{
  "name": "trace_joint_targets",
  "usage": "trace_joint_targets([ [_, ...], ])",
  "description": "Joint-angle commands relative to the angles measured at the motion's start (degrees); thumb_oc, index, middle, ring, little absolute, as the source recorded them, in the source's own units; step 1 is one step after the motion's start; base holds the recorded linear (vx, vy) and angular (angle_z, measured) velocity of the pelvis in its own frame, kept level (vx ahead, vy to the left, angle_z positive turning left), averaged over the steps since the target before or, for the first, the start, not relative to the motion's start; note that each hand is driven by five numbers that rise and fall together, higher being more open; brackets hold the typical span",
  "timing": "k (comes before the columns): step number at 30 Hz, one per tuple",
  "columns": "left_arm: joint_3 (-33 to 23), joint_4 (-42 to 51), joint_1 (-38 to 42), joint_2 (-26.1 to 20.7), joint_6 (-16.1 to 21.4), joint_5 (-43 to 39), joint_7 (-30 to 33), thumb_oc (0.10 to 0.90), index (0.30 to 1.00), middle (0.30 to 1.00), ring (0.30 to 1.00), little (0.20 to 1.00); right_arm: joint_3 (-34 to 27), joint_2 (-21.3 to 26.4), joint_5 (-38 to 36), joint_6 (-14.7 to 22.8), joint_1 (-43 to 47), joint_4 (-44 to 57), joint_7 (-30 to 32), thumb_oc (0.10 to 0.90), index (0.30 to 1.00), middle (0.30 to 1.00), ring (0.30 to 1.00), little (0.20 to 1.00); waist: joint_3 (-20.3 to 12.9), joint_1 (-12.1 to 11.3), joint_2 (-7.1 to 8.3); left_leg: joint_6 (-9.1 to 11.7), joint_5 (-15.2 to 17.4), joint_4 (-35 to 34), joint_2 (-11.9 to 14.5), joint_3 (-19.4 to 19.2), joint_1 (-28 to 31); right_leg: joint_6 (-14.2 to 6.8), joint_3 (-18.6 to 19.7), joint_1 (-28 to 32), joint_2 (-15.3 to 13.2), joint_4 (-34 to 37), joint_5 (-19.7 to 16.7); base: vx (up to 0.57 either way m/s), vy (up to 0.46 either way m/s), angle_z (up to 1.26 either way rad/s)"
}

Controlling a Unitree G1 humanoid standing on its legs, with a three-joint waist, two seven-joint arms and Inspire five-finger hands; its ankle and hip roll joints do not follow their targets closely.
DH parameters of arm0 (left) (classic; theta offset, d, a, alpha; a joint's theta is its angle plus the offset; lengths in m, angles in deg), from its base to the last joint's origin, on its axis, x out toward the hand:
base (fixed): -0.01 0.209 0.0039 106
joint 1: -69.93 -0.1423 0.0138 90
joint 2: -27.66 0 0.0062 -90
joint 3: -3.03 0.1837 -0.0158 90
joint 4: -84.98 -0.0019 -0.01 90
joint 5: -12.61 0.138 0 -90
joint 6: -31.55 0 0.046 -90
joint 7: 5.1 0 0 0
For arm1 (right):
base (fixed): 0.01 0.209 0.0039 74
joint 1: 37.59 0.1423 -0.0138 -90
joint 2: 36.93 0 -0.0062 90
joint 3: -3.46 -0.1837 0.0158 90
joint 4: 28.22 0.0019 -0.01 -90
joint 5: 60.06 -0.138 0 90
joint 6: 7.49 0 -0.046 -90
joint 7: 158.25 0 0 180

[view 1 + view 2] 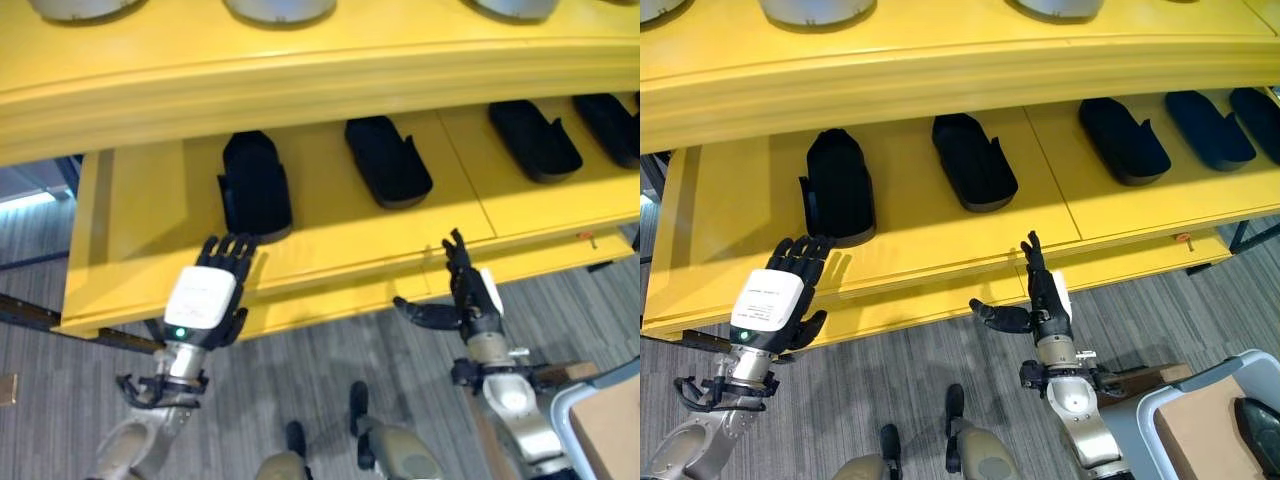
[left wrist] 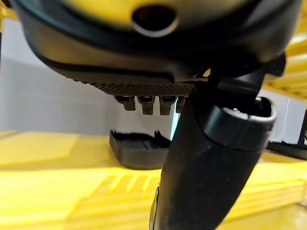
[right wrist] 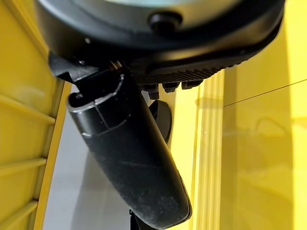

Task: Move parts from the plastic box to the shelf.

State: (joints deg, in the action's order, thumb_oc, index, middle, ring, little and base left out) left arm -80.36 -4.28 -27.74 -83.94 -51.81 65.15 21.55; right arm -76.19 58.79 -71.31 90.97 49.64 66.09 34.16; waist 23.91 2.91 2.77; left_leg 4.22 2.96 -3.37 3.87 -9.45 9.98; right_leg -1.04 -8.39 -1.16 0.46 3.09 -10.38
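The shelf [image 1: 150, 210] is smooth yellow board with a ribbed front lip. On it lie matt black moulded parts, long and rounded like shallow shells, in a row: one part [image 1: 255, 185] straight ahead of the left hand [image 1: 210, 300], a second part [image 1: 388, 160] to its right, and three more [image 1: 533, 140] farther right. Pale rounded items [image 1: 280, 8] sit on the tier above.

The left hand is empty, its fingers straight and reaching over the shelf's front edge, just short of the nearest part. The right hand [image 1: 1045, 300] is released too, fingers upright and thumb spread sideways, in front of the lip and well apart from any part.

The right eye view also takes in a pale grey plastic box [image 1: 1160, 415] at lower right, beside the right arm, holding a brown slab and a dark part [image 1: 1258, 425]. The left wrist view shows the nearest part [image 2: 136, 148] side-on past the fingertips, low-walled with notched edges. The floor [image 1: 330, 360] is grey striped carpet
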Motion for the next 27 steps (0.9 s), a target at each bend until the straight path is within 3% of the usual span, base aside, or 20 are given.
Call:
trace_joint_targets([
  [1,-0.80,1.71,4.88,0.52,1.10,-1.23,2.67,0.900,1.000,1.000,1.000,1.000,-3.49,-0.39,2.11,5.87,2.75,6.80,1.37,0.900,1.000,1.000,1.000,1.000,-3.32,0.04,-2.01,1.57,-1.93,-1.63,-1.04,-0.78,1.75,-3.62,-1.30,-2.86,0.85,-4.63,2.45,0.00,0.000,0.00],
  [27,3.39,1.05,3.01,3.80,2.92,-9.38,-0.26,0.900,1.000,1.000,1.000,1.000,-3.11,-0.59,2.40,6.14,1.62,6.97,2.14,0.900,1.000,1.000,1.000,1.000,-3.51,-0.06,-1.77,1.44,-1.87,-1.63,-0.95,-0.73,2.16,-3.43,-1.13,-2.91,0.82,-5.10,2.23,0.00,0.000,0.00],
])
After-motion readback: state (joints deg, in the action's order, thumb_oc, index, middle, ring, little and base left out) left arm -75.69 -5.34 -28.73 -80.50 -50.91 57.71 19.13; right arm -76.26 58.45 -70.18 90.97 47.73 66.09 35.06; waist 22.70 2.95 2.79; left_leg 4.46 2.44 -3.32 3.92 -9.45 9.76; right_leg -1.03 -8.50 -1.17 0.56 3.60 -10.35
